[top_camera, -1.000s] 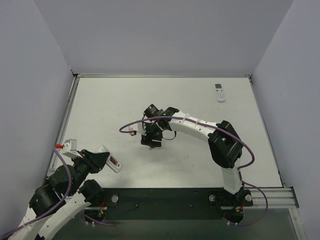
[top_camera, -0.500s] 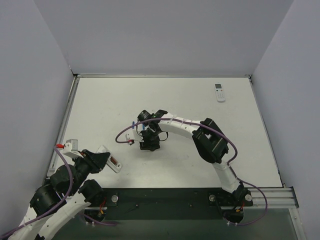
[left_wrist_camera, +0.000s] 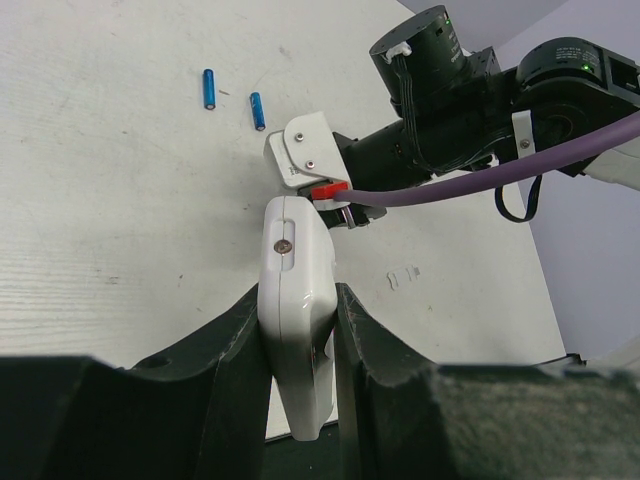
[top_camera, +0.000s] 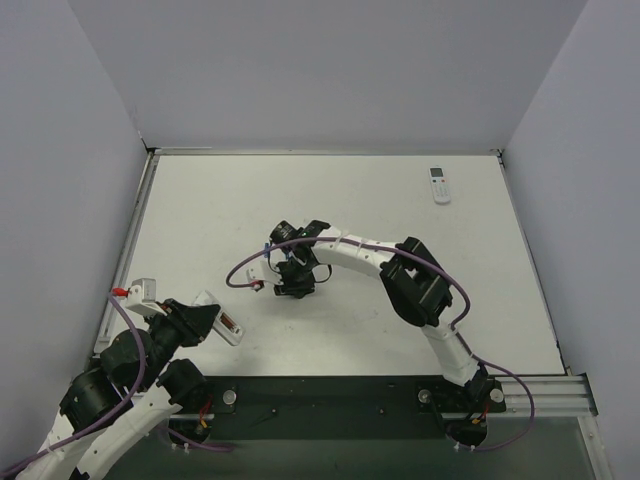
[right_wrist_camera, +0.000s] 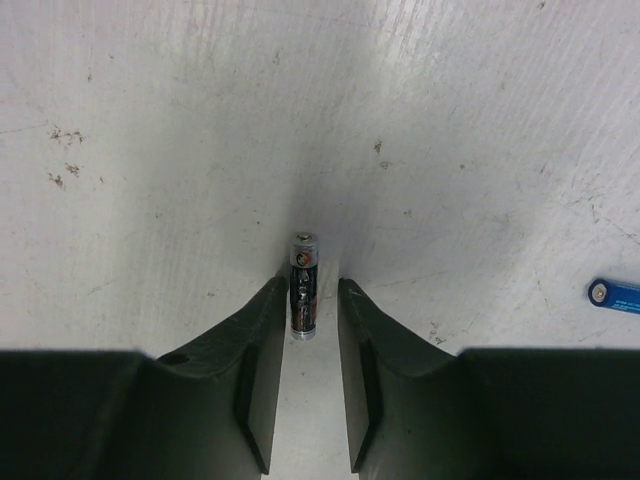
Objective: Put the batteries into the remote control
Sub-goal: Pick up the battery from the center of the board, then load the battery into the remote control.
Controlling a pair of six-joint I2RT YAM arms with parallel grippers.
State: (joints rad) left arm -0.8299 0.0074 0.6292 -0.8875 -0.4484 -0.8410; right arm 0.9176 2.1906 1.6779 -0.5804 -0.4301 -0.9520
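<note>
Two blue batteries [left_wrist_camera: 209, 88] [left_wrist_camera: 258, 109] lie on the table just beyond my right gripper; one shows at the right edge of the right wrist view [right_wrist_camera: 615, 296]. My right gripper [right_wrist_camera: 312, 300] [top_camera: 291, 286] is low over the table, its jaws narrowly open around a dark battery with orange print [right_wrist_camera: 303, 285] that touches the left finger. The slim white remote control [top_camera: 439, 184] lies face up at the back right, far from both grippers. My left gripper [left_wrist_camera: 298, 330] [top_camera: 215, 322] is shut on a rounder white remote [left_wrist_camera: 292, 300], held edge-on at the front left.
The right arm [top_camera: 400, 262] reaches leftward across the middle of the table, its purple cable looping beside it. Grey walls close in the table on three sides. A dark rail [top_camera: 330, 392] runs along the near edge.
The right arm has swung a little left and its gripper has come down toward the batteries. The left arm and its remote have not moved.
</note>
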